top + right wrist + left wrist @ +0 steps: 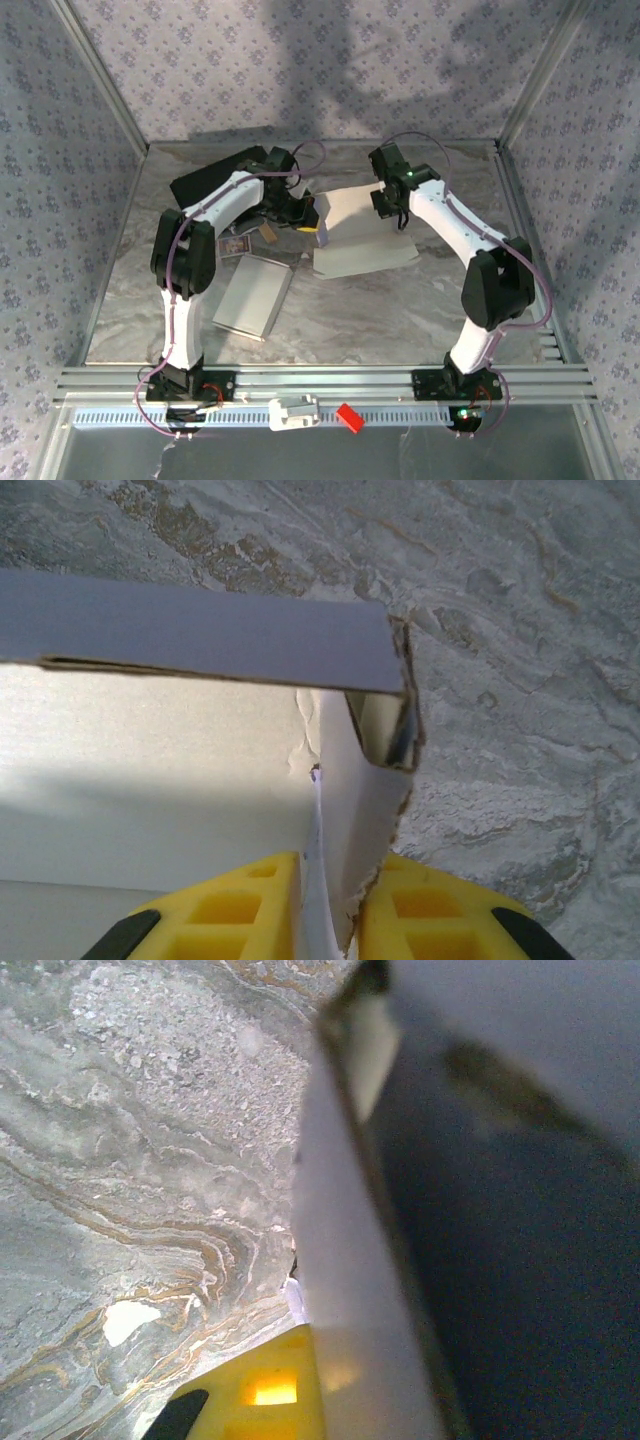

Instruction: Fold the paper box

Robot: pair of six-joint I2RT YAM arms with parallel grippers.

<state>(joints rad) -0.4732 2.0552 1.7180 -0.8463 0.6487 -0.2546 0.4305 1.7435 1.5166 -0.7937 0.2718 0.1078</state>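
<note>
The white paper box (360, 235) lies partly folded in the middle of the marble table, both side walls raised. My left gripper (318, 228) is at the box's left edge; in the left wrist view one yellow finger (260, 1390) presses against an upright white wall of the box (340, 1260), and the other finger is hidden behind it. My right gripper (397, 215) is at the box's far right corner. In the right wrist view its gripper (335, 880) is partly open around a torn-edged upright wall of the box (375, 780), with a yellow finger on each side.
A flat grey cardboard sheet (252, 297) lies to the near left of the box. A small printed card (233, 245) and a black flat object (215, 180) sit behind it. A white part (293, 412) and a red piece (349, 417) rest on the front rail.
</note>
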